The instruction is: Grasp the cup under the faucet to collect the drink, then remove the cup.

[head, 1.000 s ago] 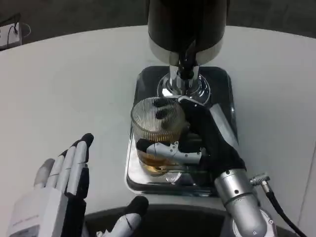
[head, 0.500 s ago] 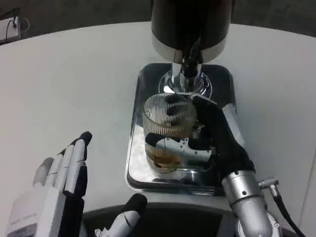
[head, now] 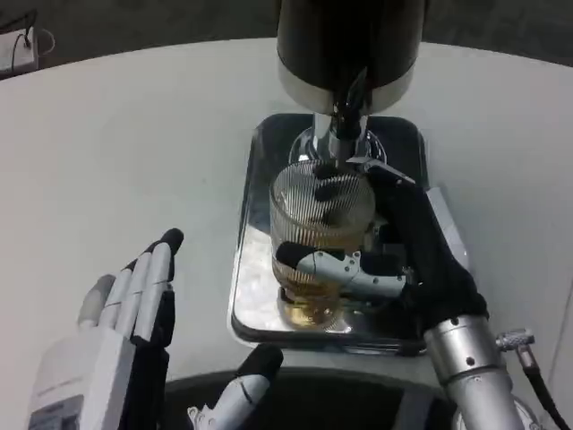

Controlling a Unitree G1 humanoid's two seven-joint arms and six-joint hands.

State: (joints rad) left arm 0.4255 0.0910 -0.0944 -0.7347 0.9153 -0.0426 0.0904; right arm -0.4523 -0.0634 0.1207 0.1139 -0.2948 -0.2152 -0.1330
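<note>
A ribbed clear glass cup (head: 320,233) with amber drink in its lower part is held up above the shiny metal drip tray (head: 253,296), just in front of the black faucet (head: 347,112) of the dark dispenser (head: 347,45). My right hand (head: 394,260) wraps the cup from the right, one white finger across its front and dark fingers behind it. At the lower left my left hand (head: 125,331) hovers over the table, fingers straight and apart, holding nothing.
The white round table (head: 116,152) stretches wide to the left and the far right of the tray. A dark curved edge (head: 295,394) runs along the bottom of the picture. A small white object (head: 20,49) sits at the far left corner.
The right hand has carried the cup to the right and nearer the faucet. The whole picture has also shifted a little, and the left hand sits slightly higher.
</note>
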